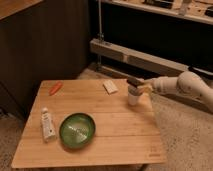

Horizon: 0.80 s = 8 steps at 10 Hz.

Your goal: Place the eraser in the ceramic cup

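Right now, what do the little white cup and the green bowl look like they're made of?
The ceramic cup looks like glazed ceramic: plain white, smooth, opaque wall. The green bowl could be glazed ceramic or plastic; its surface is glossy with pale streaks. The gripper sits just above the cup with the eraser over the rim. The table is wood-grained.

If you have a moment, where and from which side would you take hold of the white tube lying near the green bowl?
Grip the white tube across its narrow middle, coming straight down from above. It lies flat on the wooden table, its long axis running front to back, so its two long sides are open; the green bowl sits apart on one side. The gripper is over the ceramic cup.
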Each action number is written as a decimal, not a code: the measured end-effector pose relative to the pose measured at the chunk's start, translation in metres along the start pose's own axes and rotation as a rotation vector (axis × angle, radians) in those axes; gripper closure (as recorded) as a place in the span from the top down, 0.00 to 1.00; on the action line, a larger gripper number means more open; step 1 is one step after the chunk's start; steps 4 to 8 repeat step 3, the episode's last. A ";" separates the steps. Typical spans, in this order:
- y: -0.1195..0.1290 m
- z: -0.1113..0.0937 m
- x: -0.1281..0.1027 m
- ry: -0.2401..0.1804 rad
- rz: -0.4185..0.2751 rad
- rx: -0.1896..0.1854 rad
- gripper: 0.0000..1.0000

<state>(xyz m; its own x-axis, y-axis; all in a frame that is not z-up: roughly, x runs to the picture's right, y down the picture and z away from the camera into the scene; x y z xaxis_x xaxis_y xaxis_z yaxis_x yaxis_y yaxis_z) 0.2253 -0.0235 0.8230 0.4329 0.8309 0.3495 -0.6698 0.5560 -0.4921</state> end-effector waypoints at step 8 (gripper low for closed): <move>0.003 0.002 -0.001 0.017 -0.003 -0.037 0.80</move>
